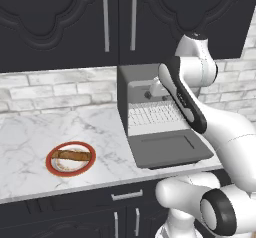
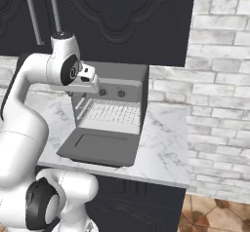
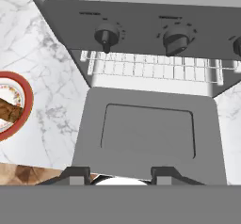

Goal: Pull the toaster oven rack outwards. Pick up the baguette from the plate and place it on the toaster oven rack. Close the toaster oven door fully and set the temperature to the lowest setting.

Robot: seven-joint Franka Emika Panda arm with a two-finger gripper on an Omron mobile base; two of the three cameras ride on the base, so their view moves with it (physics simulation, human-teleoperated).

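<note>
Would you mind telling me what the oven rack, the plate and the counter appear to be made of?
Rack: thin pale wires in a grid, likely bare metal. Plate: smooth, with a red-orange rim and patterned white centre, probably glazed ceramic. Counter: white with grey veining, marble-like, though a rendering leaves that open.

The white jointed robot arm with dark joints [image 1: 186, 99] rises from its base, bends at the elbow and reaches forward at shoulder height. Its two-finger hand [image 3: 119, 173] hangs empty, the small dark fingertips [image 3: 77, 172] set apart, pointing down and forward.
</note>
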